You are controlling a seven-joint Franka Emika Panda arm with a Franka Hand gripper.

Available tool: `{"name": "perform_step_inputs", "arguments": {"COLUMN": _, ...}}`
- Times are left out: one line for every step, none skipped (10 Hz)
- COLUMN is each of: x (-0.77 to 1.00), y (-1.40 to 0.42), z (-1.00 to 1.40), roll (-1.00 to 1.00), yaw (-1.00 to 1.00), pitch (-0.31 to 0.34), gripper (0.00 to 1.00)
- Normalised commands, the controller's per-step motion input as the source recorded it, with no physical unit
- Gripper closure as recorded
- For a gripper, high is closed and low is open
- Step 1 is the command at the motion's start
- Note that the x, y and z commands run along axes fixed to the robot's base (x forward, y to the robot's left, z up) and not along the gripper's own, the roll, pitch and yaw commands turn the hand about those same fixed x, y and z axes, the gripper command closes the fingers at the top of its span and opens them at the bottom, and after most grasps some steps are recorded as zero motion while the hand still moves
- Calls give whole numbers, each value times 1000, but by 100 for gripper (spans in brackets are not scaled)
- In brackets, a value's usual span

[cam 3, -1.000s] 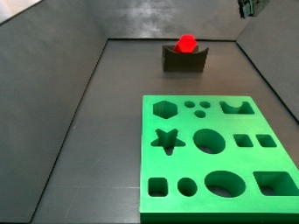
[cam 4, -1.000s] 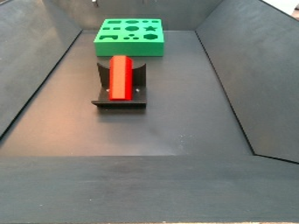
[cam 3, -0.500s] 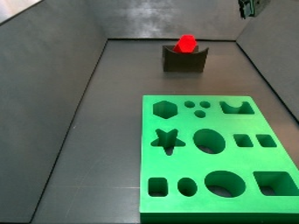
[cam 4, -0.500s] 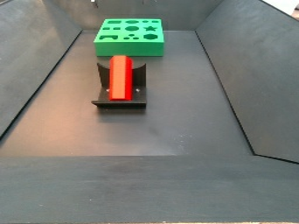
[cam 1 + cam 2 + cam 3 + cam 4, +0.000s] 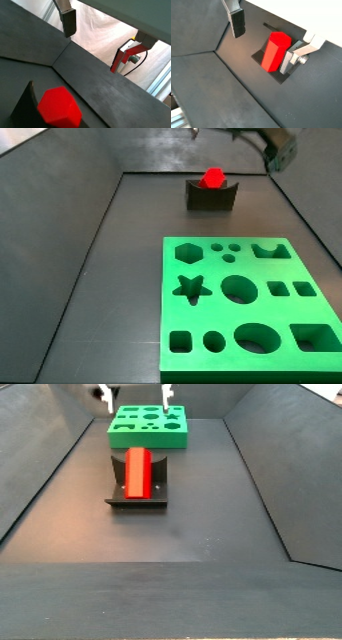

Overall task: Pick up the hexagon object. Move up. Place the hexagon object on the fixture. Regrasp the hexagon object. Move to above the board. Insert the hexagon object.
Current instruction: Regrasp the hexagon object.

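The board (image 5: 243, 303) lies flat on the dark floor, its cut-outs empty, so insertion is not yet done. Just beside it stands the fixture (image 5: 136, 487), and the hexagon object (image 5: 136, 471) rests in its notch, one end pointing toward the board, the other away from it. The gripper (image 5: 271, 32) hangs above, well clear of the prism, with its fingers (image 5: 237, 22) spread wide and nothing between them. In a wrist view the red piece sits below the gap but nearer one finger. Its long axis seems to run roughly crosswise to the line between the fingers, though the slanted view makes that hard to confirm. The regrasp looks to be the step in hand: a descent straight down onto the prism.
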Motion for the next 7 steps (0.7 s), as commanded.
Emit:
{"name": "perform_step_inputs", "arguments": {"x": 100, "y": 39, "z": -1000, "roll": 135, "yaw": 107, "pitch": -12, "gripper": 0}}
{"name": "perform_step_inputs", "arguments": {"x": 108, "y": 34, "z": -1000, "roll": 124, "yaw": 99, "pitch": -13, "gripper": 0}}
{"name": "perform_step_inputs", "arguments": {"x": 120, "y": 26, "z": -1000, "roll": 111, "yaw": 81, "pitch": -13, "gripper": 0}}
{"name": "perform_step_inputs", "arguments": {"x": 129, "y": 20, "z": -1000, "roll": 103, "yaw": 74, "pitch": -13, "gripper": 0}}
{"name": "perform_step_inputs", "arguments": {"x": 136, "y": 13, "z": -1000, "roll": 98, "yaw": 62, "pitch": -12, "gripper": 0}}
{"name": "perform_step_inputs", "arguments": {"x": 145, "y": 5, "z": -1000, "roll": 93, "yaw": 54, "pitch": -6, "gripper": 0}}
{"name": "perform_step_inputs", "arguments": {"x": 137, "y": -2, "z": -913, "roll": 92, "yaw": 52, "pitch": -3, "gripper": 0}}
